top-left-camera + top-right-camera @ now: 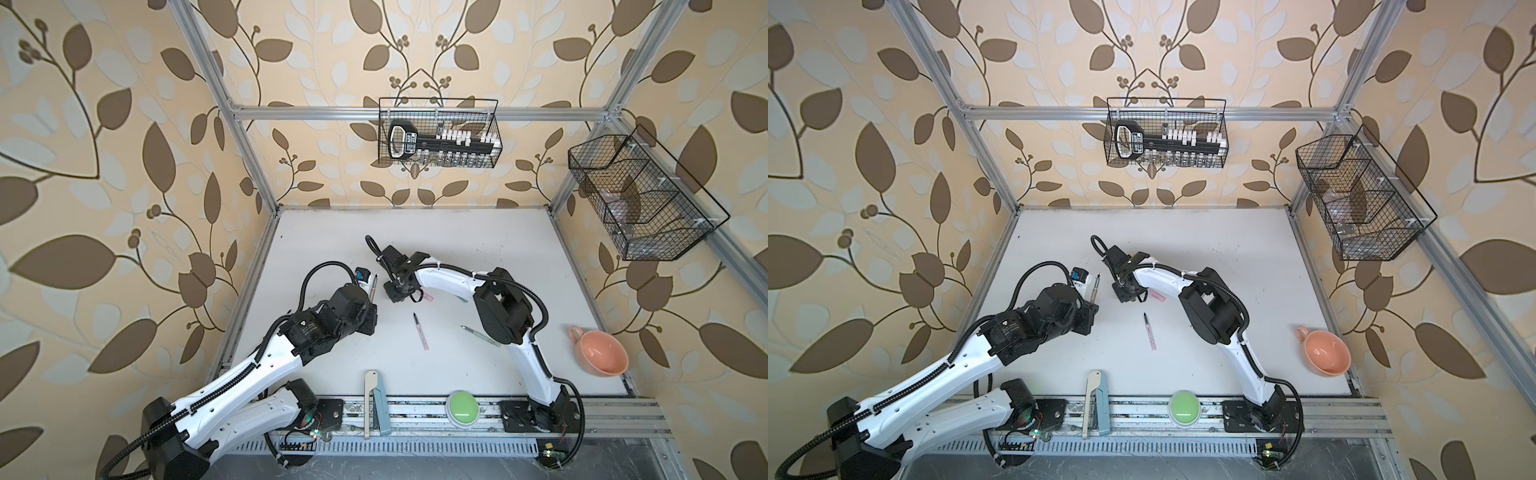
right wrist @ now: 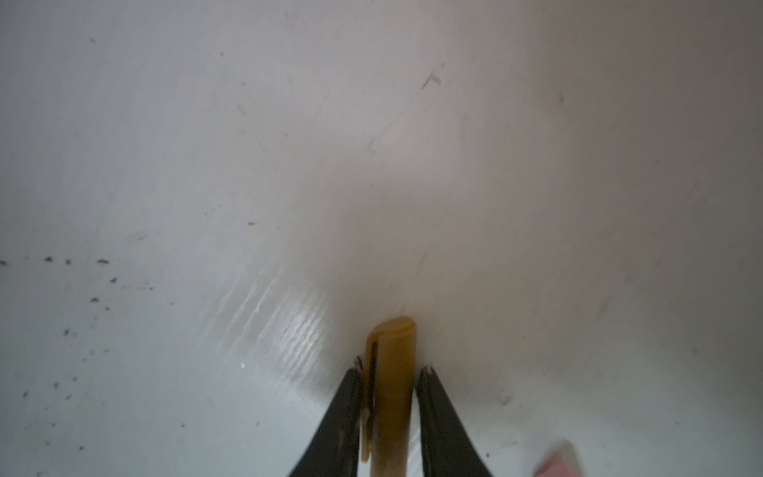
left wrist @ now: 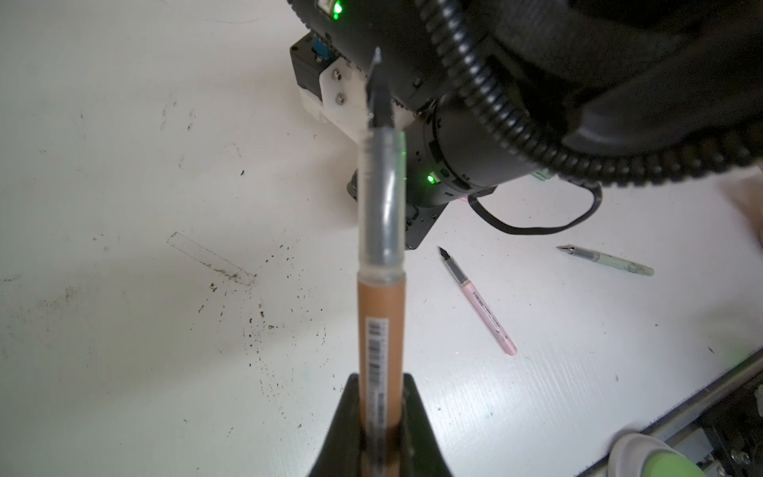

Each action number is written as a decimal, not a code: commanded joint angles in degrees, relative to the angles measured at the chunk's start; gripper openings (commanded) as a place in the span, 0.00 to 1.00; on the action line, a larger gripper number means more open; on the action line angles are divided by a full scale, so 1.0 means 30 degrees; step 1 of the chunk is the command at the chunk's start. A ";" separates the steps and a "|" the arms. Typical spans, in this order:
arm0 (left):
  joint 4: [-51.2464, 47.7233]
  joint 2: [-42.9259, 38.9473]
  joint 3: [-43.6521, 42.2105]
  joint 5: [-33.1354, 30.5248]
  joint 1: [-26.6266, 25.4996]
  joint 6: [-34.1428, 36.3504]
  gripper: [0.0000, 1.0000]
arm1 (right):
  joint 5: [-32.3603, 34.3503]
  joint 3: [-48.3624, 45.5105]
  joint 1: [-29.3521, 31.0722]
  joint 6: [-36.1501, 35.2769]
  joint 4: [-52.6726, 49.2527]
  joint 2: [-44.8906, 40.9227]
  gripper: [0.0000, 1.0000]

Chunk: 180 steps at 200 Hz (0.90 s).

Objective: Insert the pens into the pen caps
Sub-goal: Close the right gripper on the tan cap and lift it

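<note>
My left gripper [image 3: 380, 396] is shut on the brown-orange pen [image 3: 380, 314], which stands with its dark tip upward; both top views show this pen [image 1: 373, 289] [image 1: 1095, 289] at the table's left middle. Just to its right, my right gripper [image 2: 391, 369] points down at the table, its fingers closed on the sides of the brown pen cap [image 2: 392, 342]. A pink pen cap [image 1: 428, 298] lies beside that gripper. The pink pen [image 1: 420, 331] and the green pen [image 1: 480, 336] lie loose on the table nearer the front.
A peach cup [image 1: 600, 353] sits at the right edge. A green button [image 1: 462, 406] and a beige and teal tool [image 1: 374, 403] lie on the front rail. Wire baskets hang on the back wall [image 1: 438, 133] and right wall [image 1: 640, 195].
</note>
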 commanded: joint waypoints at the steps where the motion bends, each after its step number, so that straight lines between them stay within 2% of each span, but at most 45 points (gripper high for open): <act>1: -0.0031 -0.0083 0.0031 -0.0197 -0.0140 0.0166 0.00 | -0.0876 -0.1141 -0.0581 -0.0264 -0.0752 -0.0736 0.26; 117: 0.2129 0.1808 -0.0438 0.3517 -0.0167 0.1275 0.00 | -0.4439 -0.6168 -0.2742 0.0403 0.3125 -0.5325 0.26; 133: 0.2349 0.1645 -0.0634 0.3606 -0.0167 0.1374 0.00 | -0.3213 -0.5807 -0.2274 -0.0602 0.2468 -0.5242 0.33; 144: 0.2495 0.1419 -0.0729 0.3571 -0.0167 0.1395 0.00 | -0.2236 -0.5293 -0.1735 -0.1554 0.1882 -0.4952 0.34; 180: 0.2467 0.0860 -0.0936 0.3472 -0.0167 0.1240 0.00 | -0.2587 -0.3361 -0.1572 -0.2725 0.0737 -0.3102 0.32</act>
